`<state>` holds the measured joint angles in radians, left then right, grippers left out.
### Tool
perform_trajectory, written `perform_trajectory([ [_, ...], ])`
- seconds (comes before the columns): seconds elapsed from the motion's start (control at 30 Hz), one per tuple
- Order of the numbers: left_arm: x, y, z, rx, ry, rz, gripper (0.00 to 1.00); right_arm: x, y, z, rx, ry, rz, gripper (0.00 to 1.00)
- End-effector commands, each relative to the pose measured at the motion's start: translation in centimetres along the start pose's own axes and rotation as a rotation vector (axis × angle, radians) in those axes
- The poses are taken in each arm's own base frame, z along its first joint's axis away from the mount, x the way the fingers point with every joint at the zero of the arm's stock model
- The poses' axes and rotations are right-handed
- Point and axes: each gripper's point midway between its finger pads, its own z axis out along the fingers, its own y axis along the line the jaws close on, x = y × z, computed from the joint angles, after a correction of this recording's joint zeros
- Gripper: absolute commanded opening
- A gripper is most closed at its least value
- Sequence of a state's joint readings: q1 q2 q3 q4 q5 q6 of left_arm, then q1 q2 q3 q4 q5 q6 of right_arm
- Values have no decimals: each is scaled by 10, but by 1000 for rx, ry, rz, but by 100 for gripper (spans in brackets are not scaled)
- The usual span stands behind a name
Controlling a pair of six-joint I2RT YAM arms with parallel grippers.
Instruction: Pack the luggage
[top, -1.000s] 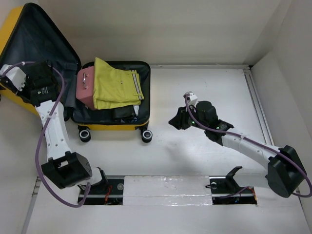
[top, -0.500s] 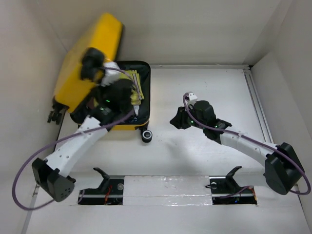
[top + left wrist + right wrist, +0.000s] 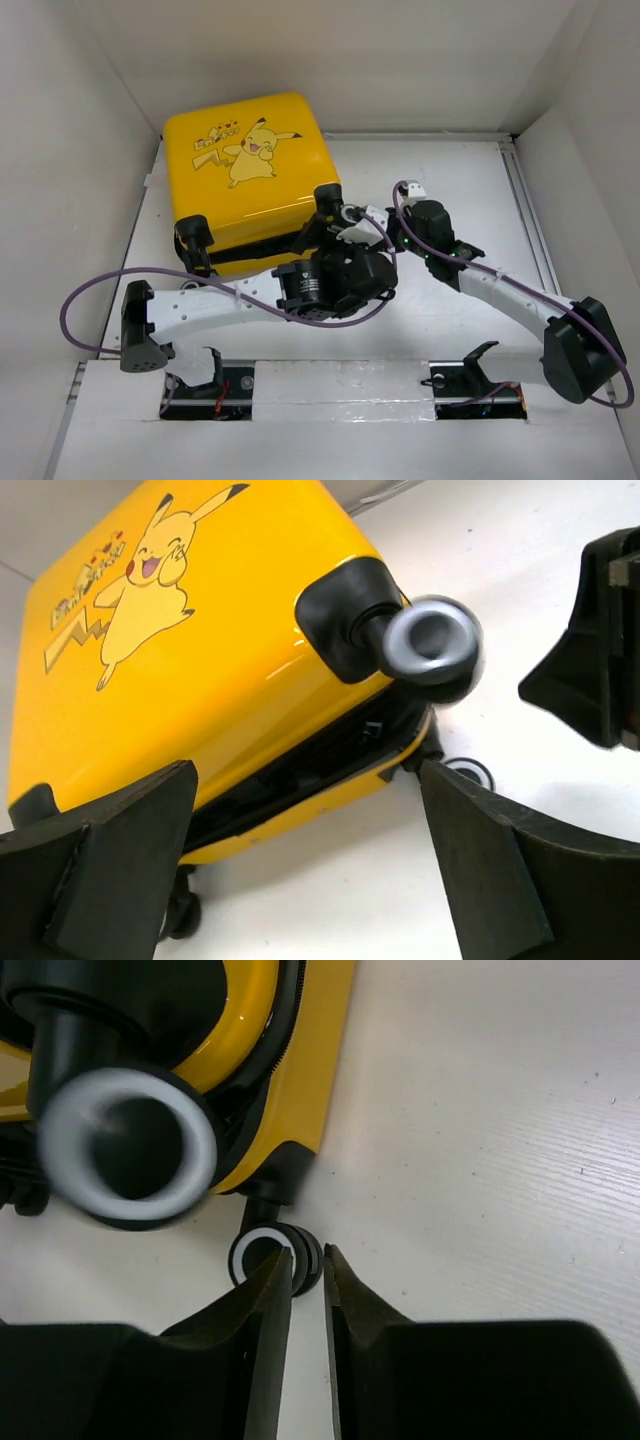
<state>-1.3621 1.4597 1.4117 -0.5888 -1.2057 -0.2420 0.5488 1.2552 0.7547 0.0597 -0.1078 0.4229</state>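
1. The white worktop (image 3: 440, 180) is carrying the luggage (image 3: 245, 165), which is lying flat in the far-left corner, lid down. Its Pikachu print (image 3: 252, 150) is facing up and its wheels are pointing toward the near edge.
2. The left arm (image 3: 210, 305) is stretching from the near-left edge across to the luggage's near-right corner. The right arm (image 3: 500, 290) is reaching in from the near right toward the same corner.
3. A dark gap is showing along the seam (image 3: 330, 750) on the luggage's near side, where the two halves are not sitting flush.
4. The left gripper (image 3: 305, 780) is standing wide open in front of that seam, holding nothing.
5. The right gripper (image 3: 307, 1260) is narrowed to a slit short of the lower caster wheel (image 3: 262, 1257). It is not pinching that wheel.
6. The upper caster wheel (image 3: 432, 645) is jutting out from the luggage's corner, just above the lower one.
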Motion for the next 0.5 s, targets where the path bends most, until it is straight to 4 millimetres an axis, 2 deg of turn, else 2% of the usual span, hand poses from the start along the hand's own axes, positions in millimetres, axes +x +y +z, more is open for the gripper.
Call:
perform_trajectory([
  [0.0, -14, 23, -14, -16, -19, -131, 86, -19, -2, -6, 23, -75, 25, 24],
  [0.03, -22, 31, -15, -42, -44, -171, 81, -21, -6, -7, 31, -79, 28, 19],
  [0.07, -31, 56, -5, -110, -56, -241, 73, -16, -10, -6, 47, -74, 39, 14],
  [0.13, -50, 77, 14, -127, -73, -406, 65, -17, -14, -8, 53, -84, 43, 4],
  [0.17, -50, 117, 37, -215, -64, -501, 61, -19, -13, -8, 49, -92, 42, 2],
  [0.2, -56, 123, 52, -160, -64, -565, 56, -20, -14, -8, 57, -97, 42, 0],
  [0.23, -65, 143, 65, -174, -97, -671, 45, -20, -14, -8, 57, -97, 42, 0],
  [0.27, -59, 180, 90, -208, -105, -778, 39, -20, -14, -8, 57, -97, 42, 0],
  [0.33, -53, 218, 114, -237, -126, -894, 30, -23, -21, -9, 79, -116, 46, 0],
  [0.37, -53, 241, 120, -259, -144, -956, 22, -23, -21, -9, 79, -116, 46, 0],
  [0.4, -44, 259, 131, -286, -131, -995, 17, -23, -21, -9, 79, -116, 46, 0],
  [0.43, -27, 300, 143, -331, -130, -1047, 14, -24, -22, -9, 88, -121, 46, 0],
  [0.47, -12, 317, 150, -355, -112, -1105, 11, -20, -24, -9, 92, -113, 47, 0],
])
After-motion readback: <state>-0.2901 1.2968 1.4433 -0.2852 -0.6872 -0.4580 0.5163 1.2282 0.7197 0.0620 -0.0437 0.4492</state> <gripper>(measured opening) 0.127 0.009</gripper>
